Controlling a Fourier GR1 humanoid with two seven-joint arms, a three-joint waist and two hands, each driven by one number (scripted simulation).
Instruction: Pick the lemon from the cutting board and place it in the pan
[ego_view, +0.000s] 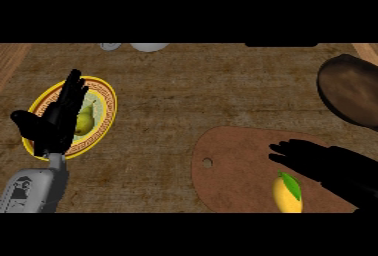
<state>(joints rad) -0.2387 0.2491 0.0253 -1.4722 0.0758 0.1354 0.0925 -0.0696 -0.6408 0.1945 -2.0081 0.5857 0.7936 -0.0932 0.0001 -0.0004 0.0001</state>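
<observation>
- The lemon (287, 194) is lying on the cutting board (236, 175), toward the board's five o'clock edge and low in the head view, with a green leaf (292, 184) draped over its upper end.
- Its long axis is running roughly from twelve to six o'clock, the leafy end pointing up the view toward twelve.
- The right hand (317, 162) is hovering just at the lemon's one o'clock, fingers spread wide and holding nothing, its fingertips reaching toward ten o'clock over the board.
- The left hand (55, 117) is resting open over the patterned plate (107, 102) at nine o'clock, where a pear (85, 120) is sitting.
- The pan (351, 92) is waiting at the lemon's one o'clock, well apart from it.
- Judging by its look, the lemon is likely light, stiff and smooth-skinned, so it may be rolling or slipping under a poor pinch.
- Taking hold across its widest middle, at right angles to the long axis, seems safest.
</observation>
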